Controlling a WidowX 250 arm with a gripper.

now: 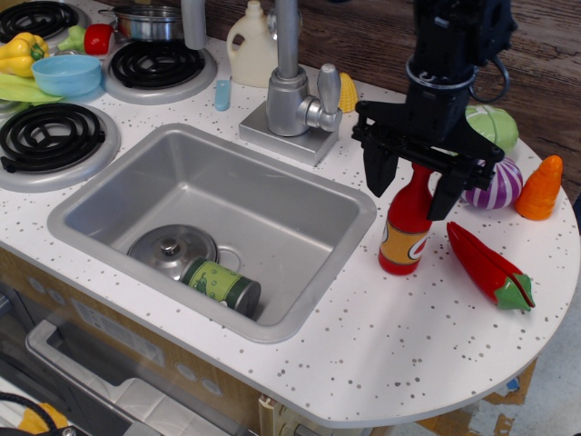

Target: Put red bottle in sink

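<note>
The red bottle [407,229] stands upright on the white speckled counter just right of the sink [109,186]. It is glossy red with an orange-yellow label. My black gripper [411,186] is open, directly over the bottle. Its two fingers straddle the bottle's neck, one on each side, and hide the cap. I cannot tell whether the fingers touch the bottle. The grey sink basin holds a metal lid [171,252] and a green can [221,285].
A red chili pepper [488,268], a purple onion [495,183], an orange carrot [540,187] and a green cabbage [495,125] lie to the right of the bottle. The faucet [292,91] and a cream jug [251,45] stand behind the sink. Stove burners are at the left.
</note>
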